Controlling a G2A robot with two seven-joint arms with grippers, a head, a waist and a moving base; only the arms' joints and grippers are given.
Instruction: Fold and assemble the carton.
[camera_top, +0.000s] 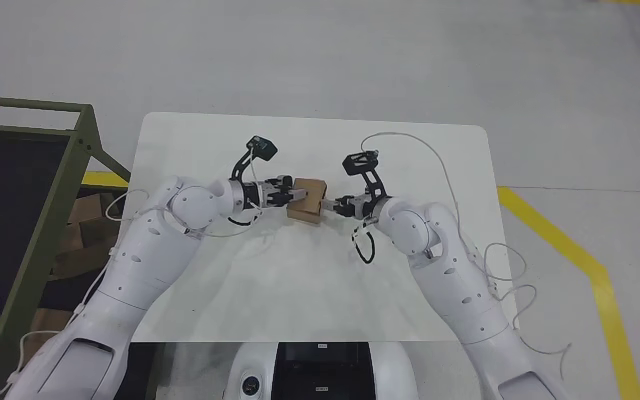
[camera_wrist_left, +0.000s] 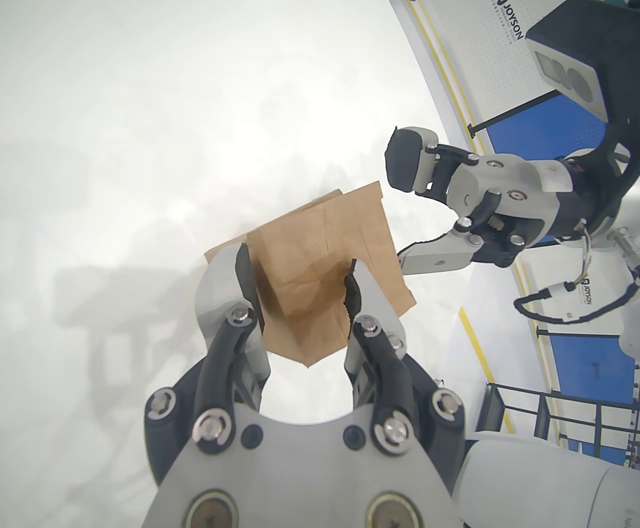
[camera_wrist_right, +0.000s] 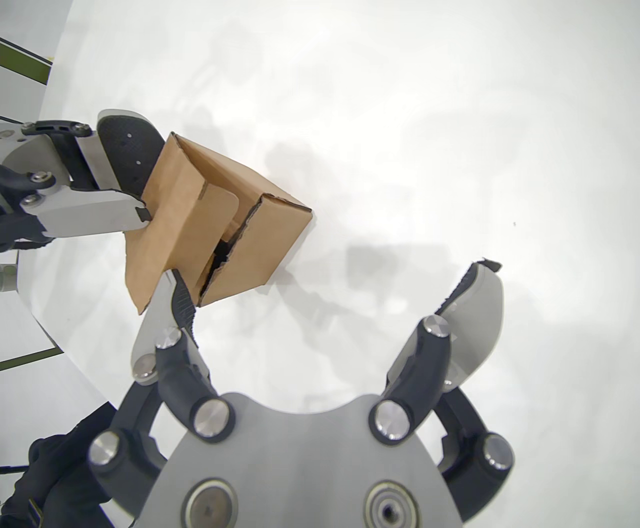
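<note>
A small brown carton (camera_top: 306, 200) sits mid-table between my two arms, partly formed, with loose flaps at one end. My left gripper (camera_wrist_left: 300, 285) is shut on the carton (camera_wrist_left: 320, 260), one finger on each side wall. My right gripper (camera_wrist_right: 330, 295) is open wide beside the carton (camera_wrist_right: 220, 235); one fingertip (camera_wrist_right: 172, 300) touches the edge of an open end flap, the other finger (camera_wrist_right: 475, 295) hangs free over the table. From the top view the right gripper (camera_top: 335, 204) is at the carton's right side and the left gripper (camera_top: 283, 194) at its left.
The white table (camera_top: 320, 290) has bare room all around the carton. A dark green-framed bin (camera_top: 40, 190) with cardboard pieces stands off the table's left edge. Yellow floor tape (camera_top: 560, 240) runs on the right.
</note>
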